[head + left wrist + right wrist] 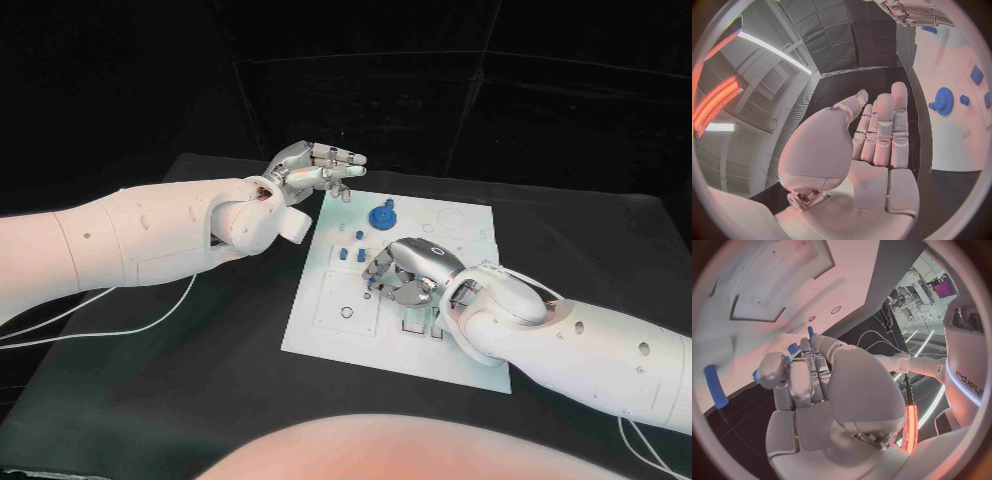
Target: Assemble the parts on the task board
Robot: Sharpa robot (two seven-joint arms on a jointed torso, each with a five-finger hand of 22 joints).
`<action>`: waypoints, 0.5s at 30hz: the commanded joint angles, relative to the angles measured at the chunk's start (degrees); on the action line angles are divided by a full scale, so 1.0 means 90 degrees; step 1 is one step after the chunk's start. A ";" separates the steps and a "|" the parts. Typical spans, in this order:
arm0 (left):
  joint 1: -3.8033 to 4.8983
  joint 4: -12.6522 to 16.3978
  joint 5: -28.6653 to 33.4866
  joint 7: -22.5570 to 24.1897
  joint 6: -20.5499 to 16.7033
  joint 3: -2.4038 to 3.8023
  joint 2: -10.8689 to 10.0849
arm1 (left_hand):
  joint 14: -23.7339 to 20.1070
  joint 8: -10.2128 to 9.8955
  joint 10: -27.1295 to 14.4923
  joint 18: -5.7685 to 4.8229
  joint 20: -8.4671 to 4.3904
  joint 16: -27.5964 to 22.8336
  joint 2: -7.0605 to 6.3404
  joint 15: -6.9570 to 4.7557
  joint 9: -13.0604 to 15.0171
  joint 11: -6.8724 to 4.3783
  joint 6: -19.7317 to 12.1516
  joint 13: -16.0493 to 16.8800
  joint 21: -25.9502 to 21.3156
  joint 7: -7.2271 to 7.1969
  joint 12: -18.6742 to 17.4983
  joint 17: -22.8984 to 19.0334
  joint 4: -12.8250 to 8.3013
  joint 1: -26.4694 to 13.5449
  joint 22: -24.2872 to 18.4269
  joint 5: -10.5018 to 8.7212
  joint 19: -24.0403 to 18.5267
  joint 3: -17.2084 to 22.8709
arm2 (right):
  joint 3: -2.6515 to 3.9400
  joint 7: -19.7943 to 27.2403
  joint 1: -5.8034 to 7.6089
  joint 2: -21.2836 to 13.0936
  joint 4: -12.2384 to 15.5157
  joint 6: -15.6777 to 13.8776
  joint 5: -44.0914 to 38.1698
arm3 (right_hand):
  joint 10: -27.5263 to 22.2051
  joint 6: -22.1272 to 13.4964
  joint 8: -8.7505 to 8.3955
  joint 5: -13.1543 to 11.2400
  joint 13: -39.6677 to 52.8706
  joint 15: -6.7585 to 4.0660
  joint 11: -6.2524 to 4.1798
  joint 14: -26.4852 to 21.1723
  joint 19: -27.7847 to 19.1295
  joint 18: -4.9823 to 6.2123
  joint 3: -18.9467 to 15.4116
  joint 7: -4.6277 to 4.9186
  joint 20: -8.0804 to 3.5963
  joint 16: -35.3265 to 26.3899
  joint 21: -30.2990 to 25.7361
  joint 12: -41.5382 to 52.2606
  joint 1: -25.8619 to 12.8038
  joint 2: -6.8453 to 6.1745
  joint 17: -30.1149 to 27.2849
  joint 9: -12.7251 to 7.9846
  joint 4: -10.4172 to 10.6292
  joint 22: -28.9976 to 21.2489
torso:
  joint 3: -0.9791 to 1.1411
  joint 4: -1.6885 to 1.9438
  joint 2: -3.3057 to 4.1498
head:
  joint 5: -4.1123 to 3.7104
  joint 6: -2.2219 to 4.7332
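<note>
Parts under right hand [408, 272] hidden

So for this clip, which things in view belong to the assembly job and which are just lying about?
Part of the job:
- task board
- blue gear on the board
- small blue pieces near the right hand
- left hand, empty, above the board's far corner

Not part of the job:
- white cables hanging from the robot's arms
</note>
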 commanded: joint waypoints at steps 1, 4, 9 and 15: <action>0.0011 -0.0002 0.0001 0.0057 0.0044 0.0005 0.0007 | -0.0032 0.0039 -0.0041 0.0086 0.0011 -0.0007 0.0000 -0.0009 0.0004 -0.0021 -0.0048 0.0007 -0.0034 0.0000 0.0034 -0.0011 -0.0034 0.0062 -0.0007 0.0027 -0.0039 -0.0011 | 0.0003 0.0045 0.0000 0.0018 -0.0009 0.0113 -0.0008 | 0.0032 0.0016 -0.0035 0.0022 0.0009 -0.0038 0.0019 0.0126 0.0043 -0.0081 0.0009 0.0032 0.0000 0.0006 0.0033 -0.0021 -0.0053 0.0000 -0.0011 -0.0009 -0.0018 0.0006 | -0.0005 0.0002 -0.0004 | -0.0001 -0.0006; 0.0011 -0.0006 0.0001 0.0054 0.0046 0.0005 0.0008 | -0.0032 0.0039 -0.0041 0.0086 0.0011 -0.0007 0.0000 -0.0009 0.0004 -0.0021 -0.0048 0.0007 -0.0034 0.0000 0.0034 -0.0011 -0.0034 0.0062 -0.0007 0.0027 -0.0039 -0.0011 | 0.0002 0.0043 -0.0004 0.0029 -0.0011 0.0153 -0.0007 | 0.0032 0.0016 -0.0035 0.0022 0.0009 -0.0038 0.0019 0.0126 0.0043 -0.0081 0.0009 0.0032 0.0000 0.0006 0.0033 -0.0021 -0.0053 0.0000 -0.0011 -0.0009 -0.0018 0.0006 | 0.0000 0.0003 0.0001 | 0.0011 -0.0018; 0.0011 -0.0014 0.0001 0.0050 0.0051 0.0005 0.0013 | -0.0032 0.0039 -0.0041 0.0086 0.0011 -0.0007 0.0000 -0.0009 0.0004 -0.0021 -0.0048 0.0007 -0.0034 0.0000 0.0034 -0.0011 -0.0034 0.0062 -0.0007 0.0027 -0.0039 -0.0011 | 0.0002 0.0051 -0.0009 0.0038 -0.0009 0.0232 0.0016 | 0.0031 0.0015 -0.0036 0.0023 0.0009 -0.0037 0.0020 0.0126 0.0042 -0.0081 0.0010 0.0032 0.0001 0.0006 0.0033 -0.0023 -0.0056 0.0001 -0.0012 -0.0009 -0.0019 0.0005 | -0.0002 0.0003 -0.0004 | 0.0014 -0.0029; 0.0011 -0.0020 0.0001 0.0040 0.0061 0.0005 0.0012 | -0.0032 0.0039 -0.0041 0.0086 0.0011 -0.0007 0.0000 -0.0009 0.0004 -0.0021 -0.0048 0.0007 -0.0034 0.0000 0.0034 -0.0011 -0.0034 0.0062 -0.0007 0.0027 -0.0039 -0.0011 | 0.0001 0.0069 -0.0011 0.0031 0.0004 0.0273 0.0046 | 0.0031 0.0014 -0.0036 0.0023 0.0009 -0.0037 0.0020 0.0125 0.0042 -0.0081 0.0010 0.0033 0.0002 0.0005 0.0035 -0.0023 -0.0057 0.0001 -0.0015 -0.0009 -0.0021 0.0006 | -0.0006 0.0003 -0.0003 | 0.0015 -0.0041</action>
